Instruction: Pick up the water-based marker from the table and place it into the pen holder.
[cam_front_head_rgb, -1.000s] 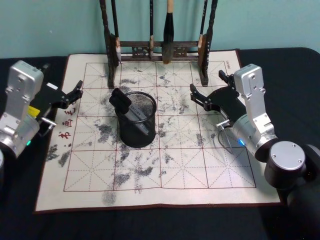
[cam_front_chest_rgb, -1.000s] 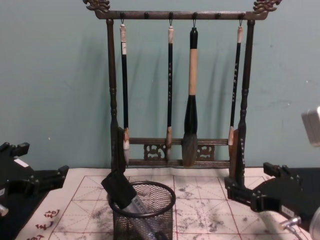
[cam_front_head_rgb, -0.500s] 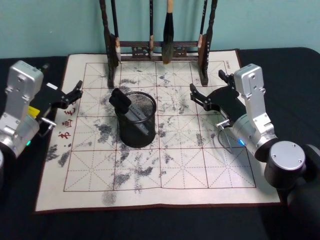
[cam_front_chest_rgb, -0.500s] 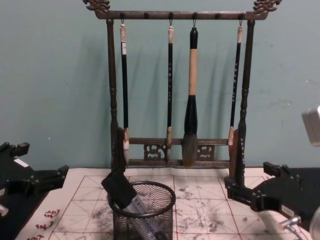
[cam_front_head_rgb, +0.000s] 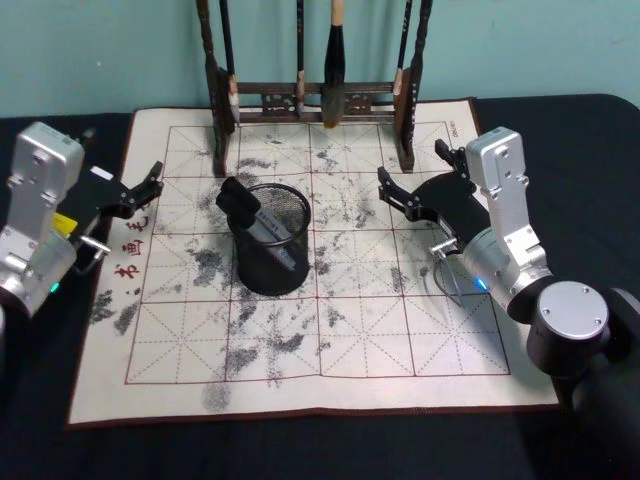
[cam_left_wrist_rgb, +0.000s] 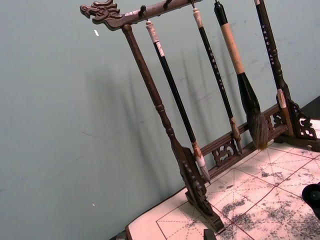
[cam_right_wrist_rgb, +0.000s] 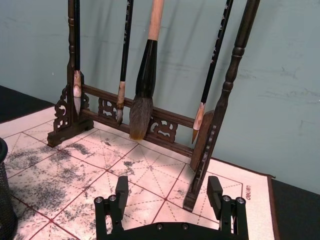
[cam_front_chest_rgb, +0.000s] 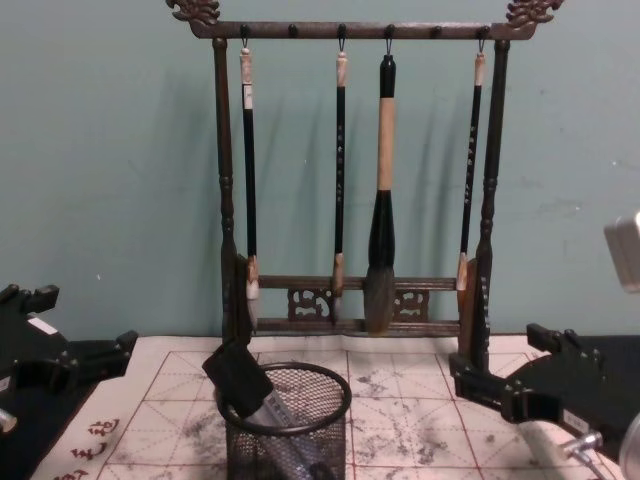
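Both grippers, left (cam_front_head_rgb: 148, 183) and right (cam_front_head_rgb: 392, 192), hover released beside the pen holder (cam_front_head_rgb: 274, 240). Marker (cam_front_head_rgb: 250, 216) leans inside it, cap above rim.

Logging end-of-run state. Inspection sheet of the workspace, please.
Surface: ink-stained grid mat on black table.
Job's things: marker stands tilted in the pen holder, cap over the rim.
Clutter: brush rack at the mat's far edge, four brushes hanging.
Grippers: left gripper open, empty, at the mat's left edge; right gripper open, empty, right of the holder.
Cables: a thin one loops down beside the right gripper.
Surroundings: teal wall behind.
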